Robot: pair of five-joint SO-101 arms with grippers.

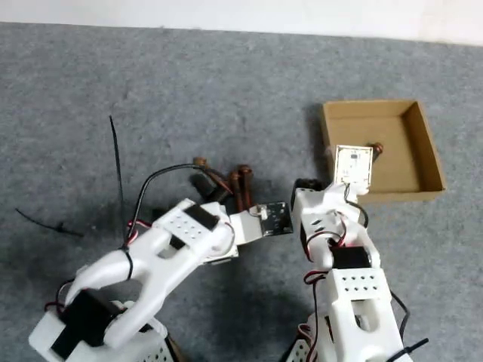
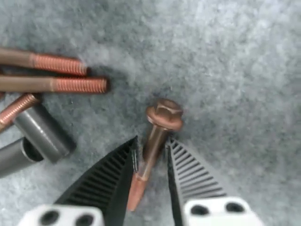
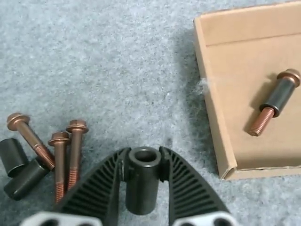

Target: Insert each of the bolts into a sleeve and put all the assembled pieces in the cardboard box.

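1. The left gripper (image 2: 151,146) has its jaws brought narrow around one bolt (image 2: 157,134). They stand on either side of the shank just under the flanged head. The head stays free beyond the fingertips and the threaded end points back toward the wrist. I think this grip is chosen so that the bolt can be steered along its own length.
2. The right gripper (image 3: 142,153) is closed on a dark sleeve (image 3: 142,183), with one finger on each side of the tube. The open mouth of the tube looks out past the fingertips. So the bore stays uncovered, ready, in my judgement, to receive the bolt.
3. Near both grippers, around the middle of the table (image 1: 189,90), lie three loose bolts (image 3: 75,146) and two spare sleeves (image 3: 26,179). They lie close together, some touching, so the next parts are within short reach.
4. The cardboard box (image 3: 209,94) stands on the right part of the table, just beside the right arm. One assembled piece (image 3: 275,99) already lies inside it, around the middle of the floor.
5. Probably the sleeve arm stands on that side because it can then drop a finished piece into the box with a short move.
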